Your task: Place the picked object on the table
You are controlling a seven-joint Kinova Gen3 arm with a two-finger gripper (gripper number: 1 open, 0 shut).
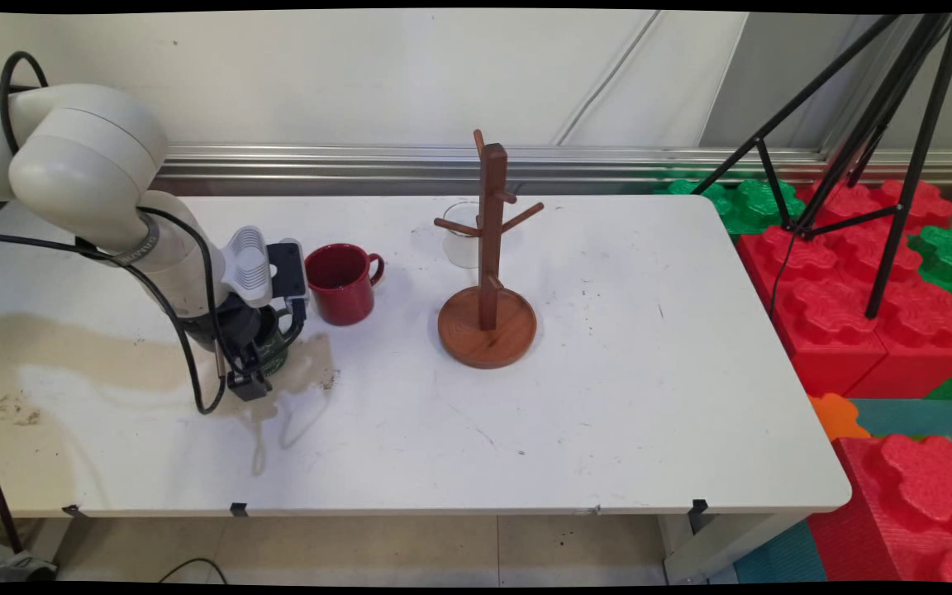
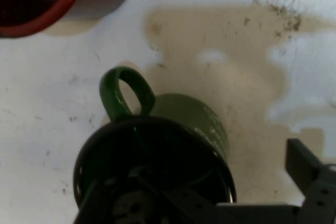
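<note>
A dark green mug (image 1: 280, 351) stands upright on the white table (image 1: 608, 397), in the arm's brownish shadow. My gripper (image 1: 265, 343) is down over the green mug (image 2: 184, 124) and open. One finger (image 2: 302, 166) hangs outside the mug's wall with a gap to it, while the other reaches into the dark inside. The mug's handle (image 2: 126, 93) points toward a red mug (image 2: 37, 3). In the main view the red mug (image 1: 342, 283) stands just right of the hand, close to it.
A wooden mug tree (image 1: 488, 273) on a round base stands at mid table, with a clear glass cup (image 1: 461, 235) behind it. Red and green foam blocks (image 1: 848, 289) and a black tripod (image 1: 897, 165) stand off the table's right side.
</note>
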